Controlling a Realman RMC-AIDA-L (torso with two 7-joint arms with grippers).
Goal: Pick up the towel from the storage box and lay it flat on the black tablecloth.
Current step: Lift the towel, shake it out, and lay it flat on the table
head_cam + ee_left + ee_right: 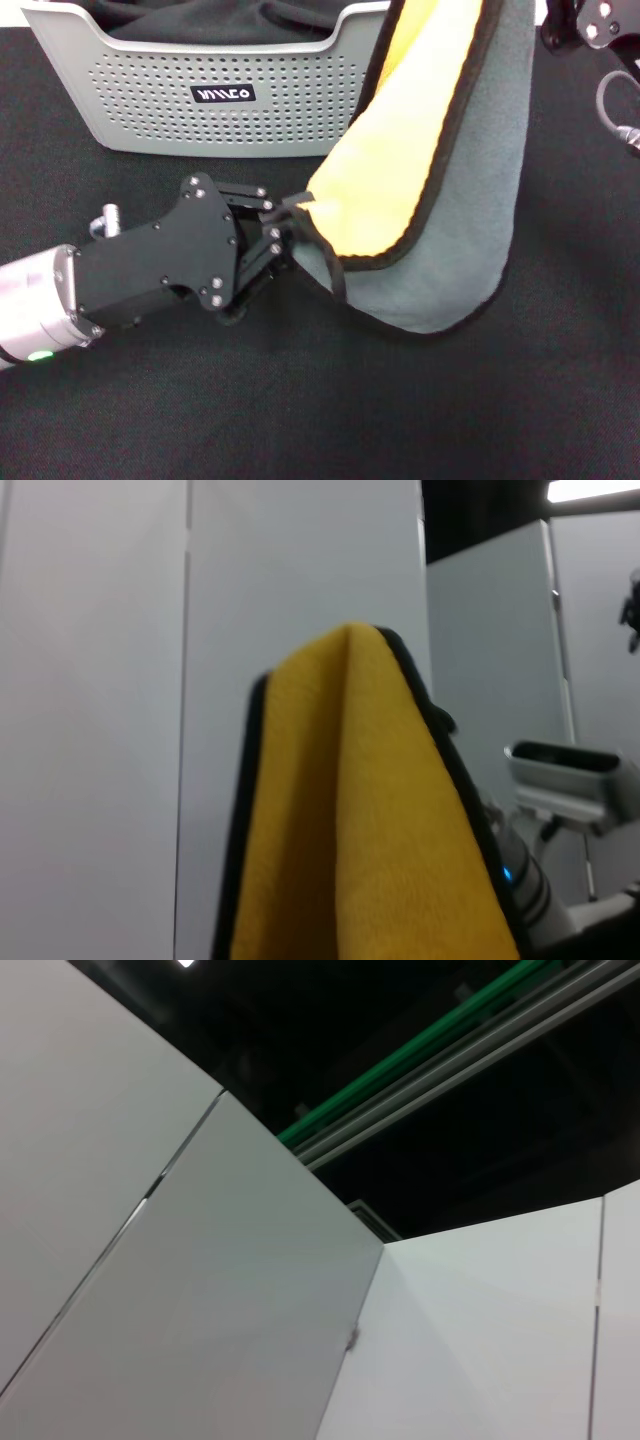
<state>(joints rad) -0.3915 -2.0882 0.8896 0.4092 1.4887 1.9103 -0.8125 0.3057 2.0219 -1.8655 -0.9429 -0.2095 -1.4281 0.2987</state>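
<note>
Wide black tablecloth (300, 420) spread over the whole surface, with the light grey storage box (200, 95) at the far side, label facing forward and some dark cloth inside. Hanging in the air in front of the box's right end: the towel (450, 180), already out of the box, yellow face turned toward the left, grey-green face toward the right, black stitched edge running down the fold. Upper end going out of the head view, so not possible to see what holds it there; lowest curve close above the tablecloth or just touching it, hard to tell which. Left hand (272, 228) well above the tablecloth, reaching in from the left, fingers closed together on the towel's lower corner at the black edge. In the left wrist view, only the yellow face rising in a soft fold against pale wall panels. Right arm only partly seen at the upper right corner of the head view; right hand itself not in view, right wrist view showing only walls and ceiling. Judging from the drape: light, very soft, no stiffness at all, likely to fold over itself and wrinkle when lowered. Fluffy pile probably not slippery, so a pinch on the stitched edge at a corner should hold well. For a flat result, better to keep two corners apart and under light tension while lowering.
</note>
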